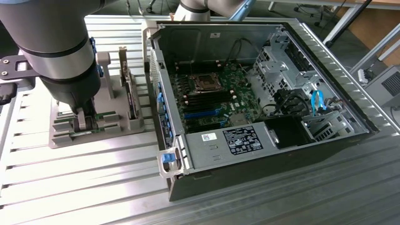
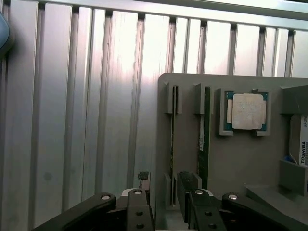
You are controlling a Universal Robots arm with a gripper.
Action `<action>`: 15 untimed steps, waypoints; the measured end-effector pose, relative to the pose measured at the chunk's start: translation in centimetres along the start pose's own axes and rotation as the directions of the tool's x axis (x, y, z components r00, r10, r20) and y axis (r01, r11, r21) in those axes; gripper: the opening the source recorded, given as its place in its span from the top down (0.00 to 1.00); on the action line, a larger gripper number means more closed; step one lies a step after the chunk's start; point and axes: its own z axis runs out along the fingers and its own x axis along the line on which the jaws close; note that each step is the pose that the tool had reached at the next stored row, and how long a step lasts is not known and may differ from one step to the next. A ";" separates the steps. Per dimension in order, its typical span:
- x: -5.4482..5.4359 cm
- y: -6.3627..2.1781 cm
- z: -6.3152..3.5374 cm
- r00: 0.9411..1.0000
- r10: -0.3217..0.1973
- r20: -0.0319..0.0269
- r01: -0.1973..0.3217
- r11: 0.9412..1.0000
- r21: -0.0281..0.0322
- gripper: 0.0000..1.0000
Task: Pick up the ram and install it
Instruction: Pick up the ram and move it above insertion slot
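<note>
A slatted metal tabletop is occupied by an open computer case, with a grey holder set just beside it at the exterior view's left. The arm is lowered over the holder. The ram is stood on edge in a holder slot, flanked by the jaws, which are held apart and unclamped. A dark card and a silver CPU chip are seated alongside.

"TOSHIBA" on a white label at the grey holder edge
</note>
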 end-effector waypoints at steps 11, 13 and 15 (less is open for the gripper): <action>0.0 0.13 0.70 1.000 0.000 0.000 0.000 1.000 0.000 0.65; 0.0 0.17 0.89 1.000 0.000 0.000 0.000 1.000 0.000 0.65; -0.1 0.16 1.06 1.000 0.000 0.000 0.000 1.000 0.000 0.65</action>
